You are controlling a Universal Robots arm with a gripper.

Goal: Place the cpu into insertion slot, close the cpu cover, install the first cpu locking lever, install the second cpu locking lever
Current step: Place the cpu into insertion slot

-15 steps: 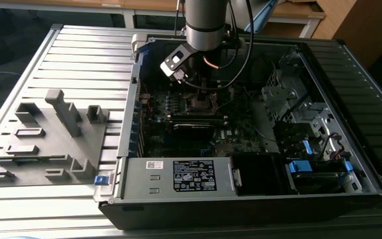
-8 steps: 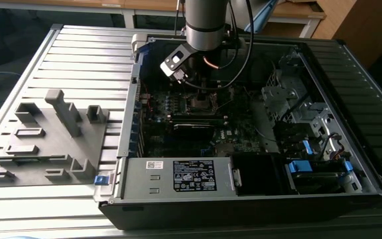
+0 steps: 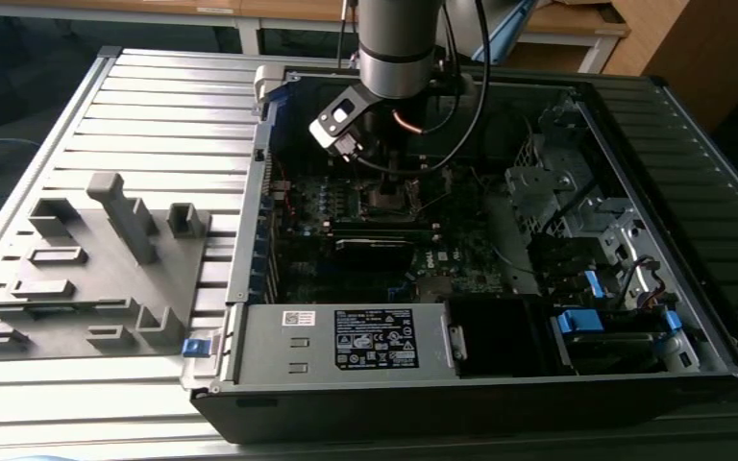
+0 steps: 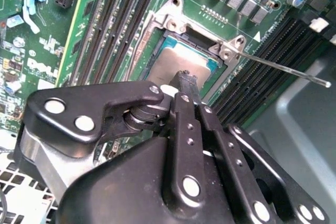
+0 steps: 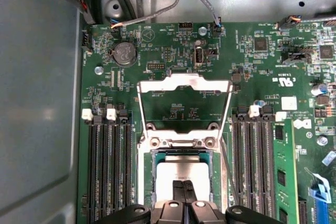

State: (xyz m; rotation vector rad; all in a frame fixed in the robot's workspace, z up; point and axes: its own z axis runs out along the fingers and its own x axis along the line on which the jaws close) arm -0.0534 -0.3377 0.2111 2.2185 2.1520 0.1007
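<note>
Claw (image 5: 184, 184) is pinched shut, empty, tips right over the cpu (image 5: 181, 170), which sits flat in the socket (image 5: 151, 179). Past it the cover (image 5: 184, 81) stands flipped open, so I'd say closing it is the job: needs swinging down.

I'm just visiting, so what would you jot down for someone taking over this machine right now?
Gripper: shut, empty, tips at the top of the cpu.
Cpu: lies flat in its socket.
Cpu cover: open, folded back away from the socket.
Locking lever: one thin rod stands free, not latched.
Done: cpu is in the slot.
Left: cover not closed, neither lever installed.
</note>
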